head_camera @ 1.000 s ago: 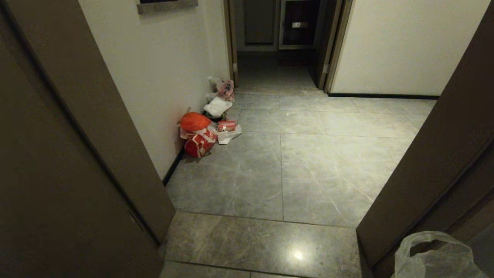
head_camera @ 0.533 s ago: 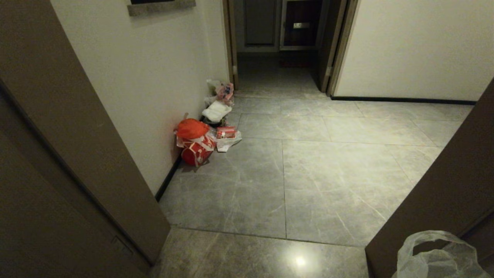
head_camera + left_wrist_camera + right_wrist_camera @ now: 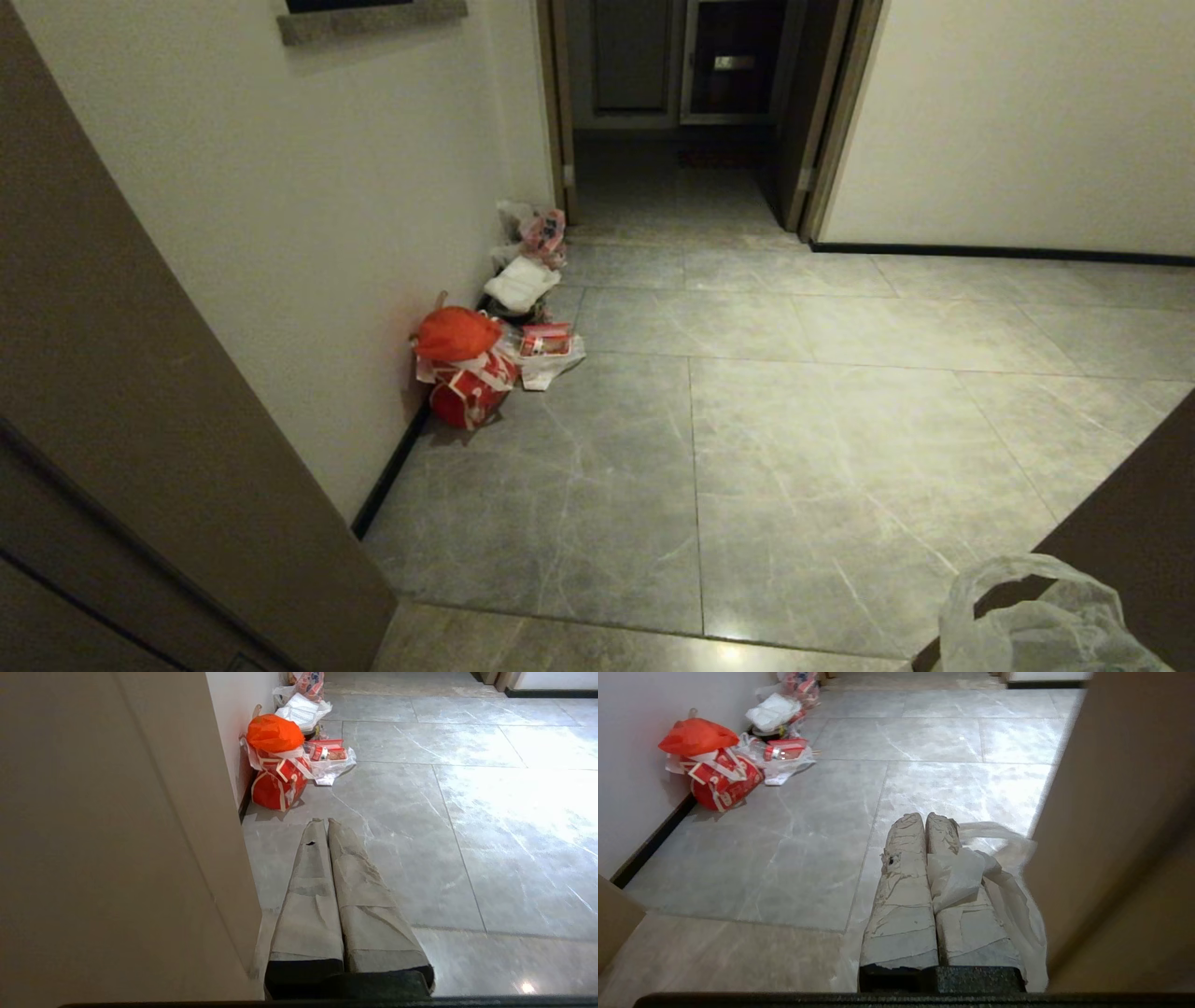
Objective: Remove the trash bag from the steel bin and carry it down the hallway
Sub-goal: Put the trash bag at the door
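While the right gripper [image 3: 926,817] pinches the trash bag [image 3: 966,870] between closed fingers above the hallway [image 3: 794,439] tiles, the left gripper [image 3: 326,822] is closed and empty, well short of the orange-red bag [image 3: 455,334].

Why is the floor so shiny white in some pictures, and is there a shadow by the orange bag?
Left wrist view: lamp glare washes the grey floor tiles nearly white. Right wrist view: a paler sheen beyond the right gripper, shut on the trash bag. Head view: dimmer, one small bright spot at the bottom edge. A soft shadow lies under the orange-red bag by the wall.
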You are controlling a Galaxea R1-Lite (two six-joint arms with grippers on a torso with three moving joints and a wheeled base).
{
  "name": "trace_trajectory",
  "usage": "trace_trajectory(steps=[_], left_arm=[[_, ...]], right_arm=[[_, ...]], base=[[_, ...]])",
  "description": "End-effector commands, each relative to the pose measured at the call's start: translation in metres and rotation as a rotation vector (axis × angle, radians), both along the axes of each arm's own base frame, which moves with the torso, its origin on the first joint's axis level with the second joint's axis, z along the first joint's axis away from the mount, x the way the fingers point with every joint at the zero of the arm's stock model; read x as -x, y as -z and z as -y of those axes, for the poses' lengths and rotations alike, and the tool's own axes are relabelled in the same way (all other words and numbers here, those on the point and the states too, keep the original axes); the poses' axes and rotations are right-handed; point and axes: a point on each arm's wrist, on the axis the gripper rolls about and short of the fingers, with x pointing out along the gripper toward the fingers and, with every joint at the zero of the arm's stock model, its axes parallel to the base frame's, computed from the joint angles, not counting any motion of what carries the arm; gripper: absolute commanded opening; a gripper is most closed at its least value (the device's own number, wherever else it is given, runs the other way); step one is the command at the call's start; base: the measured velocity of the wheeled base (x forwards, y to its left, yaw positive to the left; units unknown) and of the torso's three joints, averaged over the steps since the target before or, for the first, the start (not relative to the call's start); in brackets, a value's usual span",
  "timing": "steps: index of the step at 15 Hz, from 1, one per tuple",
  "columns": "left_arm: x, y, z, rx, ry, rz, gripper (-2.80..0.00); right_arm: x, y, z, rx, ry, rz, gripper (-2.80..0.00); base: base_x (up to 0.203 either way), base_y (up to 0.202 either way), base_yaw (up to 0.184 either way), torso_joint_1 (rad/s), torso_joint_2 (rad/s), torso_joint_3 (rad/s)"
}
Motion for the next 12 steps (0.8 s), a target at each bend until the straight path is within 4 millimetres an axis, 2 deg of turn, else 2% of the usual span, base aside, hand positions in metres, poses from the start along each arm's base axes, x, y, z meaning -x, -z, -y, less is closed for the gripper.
trace_trajectory(steps=[1, 12], left_arm=[[-0.0001, 0.0005, 0.0000, 0.000, 0.000, -0.002, -2.80], [0.0000, 0.0005, 0.0000, 0.000, 0.000, 0.000, -2.80]], right_arm=[[-0.0002, 0.0007, 0.0000, 0.000, -0.001, -0.002, -2.80], [-0.0002, 0.0007, 0.0000, 0.000, -0.001, -0.002, -2.80]], base=[[0.197, 0.000, 0.002, 0.002, 0.00, 0.000], [0.193, 0.000, 0.001, 0.003, 0.00, 0.001]])
